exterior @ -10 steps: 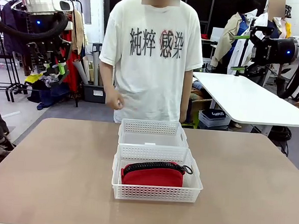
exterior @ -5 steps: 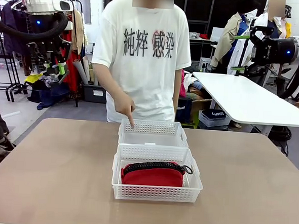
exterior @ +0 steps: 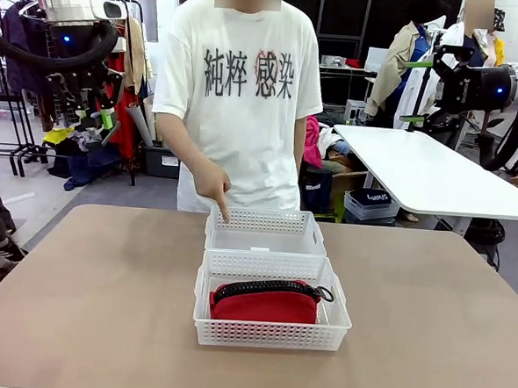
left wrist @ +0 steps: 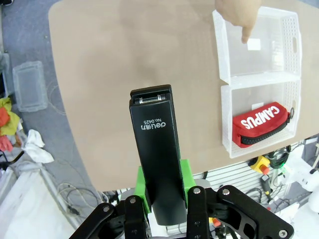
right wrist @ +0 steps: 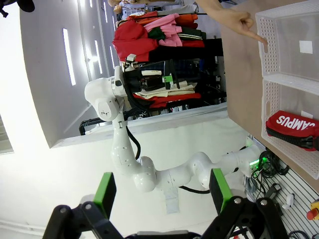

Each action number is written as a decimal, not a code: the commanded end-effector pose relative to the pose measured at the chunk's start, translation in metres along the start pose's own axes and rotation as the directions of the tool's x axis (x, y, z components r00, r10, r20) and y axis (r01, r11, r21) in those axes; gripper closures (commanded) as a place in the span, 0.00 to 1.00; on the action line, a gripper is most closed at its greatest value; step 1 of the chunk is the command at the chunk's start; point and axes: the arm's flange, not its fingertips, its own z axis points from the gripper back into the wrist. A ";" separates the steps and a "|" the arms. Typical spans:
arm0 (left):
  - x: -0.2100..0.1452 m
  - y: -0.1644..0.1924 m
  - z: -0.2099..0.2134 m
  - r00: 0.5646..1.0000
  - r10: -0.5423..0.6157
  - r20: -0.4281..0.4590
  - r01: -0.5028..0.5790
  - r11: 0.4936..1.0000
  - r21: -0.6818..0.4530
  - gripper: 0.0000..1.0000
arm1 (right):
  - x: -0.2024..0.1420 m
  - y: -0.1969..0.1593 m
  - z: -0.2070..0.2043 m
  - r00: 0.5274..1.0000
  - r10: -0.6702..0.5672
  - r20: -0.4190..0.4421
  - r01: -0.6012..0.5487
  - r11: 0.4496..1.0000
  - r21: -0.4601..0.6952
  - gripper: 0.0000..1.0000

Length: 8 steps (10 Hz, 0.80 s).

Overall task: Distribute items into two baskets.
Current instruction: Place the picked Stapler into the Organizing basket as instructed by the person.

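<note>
Between the green pads [left wrist: 185, 180], the stapler's [left wrist: 157, 149] rear end is visible.

Person's hand [exterior: 212, 184] blocks far basket [exterior: 265, 232] rim.

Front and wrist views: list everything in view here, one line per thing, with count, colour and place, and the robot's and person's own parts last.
Table: one, tan, bearing both baskets.
Near basket: one, white lattice, mid-table, holds the pouch.
Far basket: one, white lattice, directly behind the near one, nothing inside.
Pouch: one, red with black zipper, lying in the near basket.
Stapler: one, black, clamped in the left pincer above the table's left edge.
Person's hand: one, index finger pointing down at the far basket's corner.
Left pincer: one, black with green pads, shut on the stapler.
Right pincer: one, black with green pads, open, raised at right.
</note>
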 end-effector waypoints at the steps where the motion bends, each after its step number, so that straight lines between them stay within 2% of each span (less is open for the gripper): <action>1: -0.003 0.001 0.002 1.000 0.004 0.000 -0.004 1.000 0.008 1.00 | -0.001 0.004 0.000 1.000 0.002 0.003 -0.002 1.000 0.019 0.00; 5: 0.000 0.000 0.000 1.000 0.000 0.000 0.000 1.000 0.000 1.00 | -0.001 0.004 0.000 1.000 0.002 0.003 -0.002 1.000 0.019 0.00; 6: 0.001 -0.008 0.001 0.994 -0.094 -0.061 0.097 0.995 0.038 1.00 | -0.001 0.004 0.000 1.000 0.002 0.003 -0.002 1.000 0.019 0.00; 7: 0.008 -0.019 -0.002 0.959 -0.261 -0.113 0.276 0.950 0.146 1.00 | -0.001 0.004 0.000 1.000 0.002 0.003 -0.002 1.000 0.019 0.00; 8: 0.018 -0.030 -0.004 0.927 -0.343 -0.150 0.367 0.913 0.177 1.00 | -0.001 0.004 0.000 1.000 0.002 0.003 -0.002 1.000 0.019 0.00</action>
